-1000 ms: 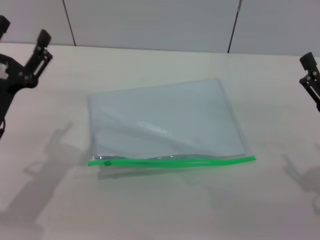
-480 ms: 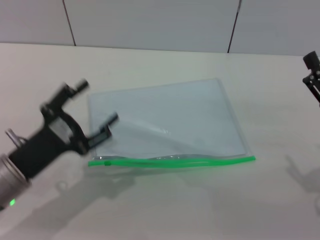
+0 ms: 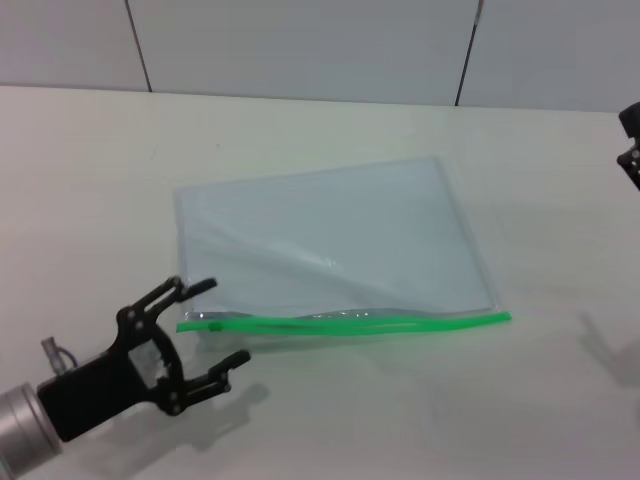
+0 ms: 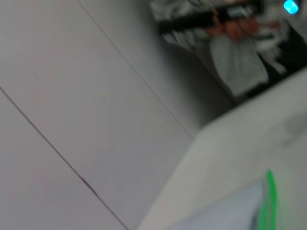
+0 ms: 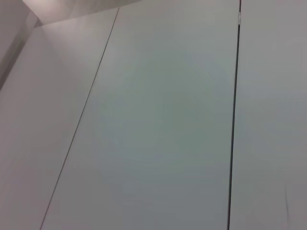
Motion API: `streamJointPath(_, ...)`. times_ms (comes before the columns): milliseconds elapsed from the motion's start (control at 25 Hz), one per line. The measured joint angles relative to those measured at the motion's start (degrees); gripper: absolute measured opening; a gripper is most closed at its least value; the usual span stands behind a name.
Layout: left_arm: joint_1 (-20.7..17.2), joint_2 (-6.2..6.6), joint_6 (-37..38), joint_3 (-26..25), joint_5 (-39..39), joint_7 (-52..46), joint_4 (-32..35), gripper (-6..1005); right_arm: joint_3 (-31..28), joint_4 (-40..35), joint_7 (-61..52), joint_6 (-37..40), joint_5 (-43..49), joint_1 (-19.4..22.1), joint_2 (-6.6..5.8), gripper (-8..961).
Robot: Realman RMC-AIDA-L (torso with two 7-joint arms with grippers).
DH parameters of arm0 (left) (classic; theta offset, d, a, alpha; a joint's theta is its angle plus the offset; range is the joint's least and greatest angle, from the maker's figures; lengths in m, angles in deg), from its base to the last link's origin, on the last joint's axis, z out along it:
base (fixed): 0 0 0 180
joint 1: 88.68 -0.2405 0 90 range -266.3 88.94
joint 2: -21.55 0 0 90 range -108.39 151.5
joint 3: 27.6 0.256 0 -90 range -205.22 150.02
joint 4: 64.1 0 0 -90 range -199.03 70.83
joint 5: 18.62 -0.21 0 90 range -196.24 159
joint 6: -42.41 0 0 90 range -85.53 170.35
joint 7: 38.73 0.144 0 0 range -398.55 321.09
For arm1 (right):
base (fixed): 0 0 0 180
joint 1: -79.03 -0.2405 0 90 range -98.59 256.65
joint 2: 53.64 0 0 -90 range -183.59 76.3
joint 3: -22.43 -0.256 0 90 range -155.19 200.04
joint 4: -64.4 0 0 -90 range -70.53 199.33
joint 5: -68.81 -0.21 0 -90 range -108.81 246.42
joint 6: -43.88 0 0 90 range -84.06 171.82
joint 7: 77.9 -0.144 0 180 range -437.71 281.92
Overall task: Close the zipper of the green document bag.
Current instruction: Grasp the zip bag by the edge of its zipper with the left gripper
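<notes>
The green document bag [image 3: 330, 235] lies flat in the middle of the table, a translucent bluish pouch. Its zipper [image 3: 400, 320] is the bright green strip along the edge nearest me, with a small slider [image 3: 213, 324] at the strip's left end. My left gripper [image 3: 228, 320] is low at the front left, open, and its two fingers hover near the zipper's left end, not yet around the slider. In the left wrist view a piece of the zipper [image 4: 269, 201] shows, blurred. My right gripper [image 3: 630, 140] is only partly in view at the far right edge, away from the bag.
The pale table [image 3: 350, 420] surrounds the bag on all sides. A panelled wall [image 3: 300, 45] rises behind the table's far edge. The right wrist view holds only wall panels [image 5: 158, 124].
My left arm swung from the upper left down to the front left, and its open gripper now hovers near the zipper's left end. The right gripper drifted slightly farther right. The bag stayed still.
</notes>
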Motion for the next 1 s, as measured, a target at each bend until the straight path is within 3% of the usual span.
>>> streamJointPath(520, -0.39, 0.20, -7.53, -1.06, 2.10, 5.36, -0.13, 745, -0.08, -0.53, 0.05, 1.42, 0.01, 0.31, 0.00, 868)
streamJointPath(1000, 4.22, 0.05, -15.58, -0.72, 3.25, 5.17, 0.50, 721, 0.16, -0.56, 0.05, 2.55, 0.01, 0.33, 0.00, 868)
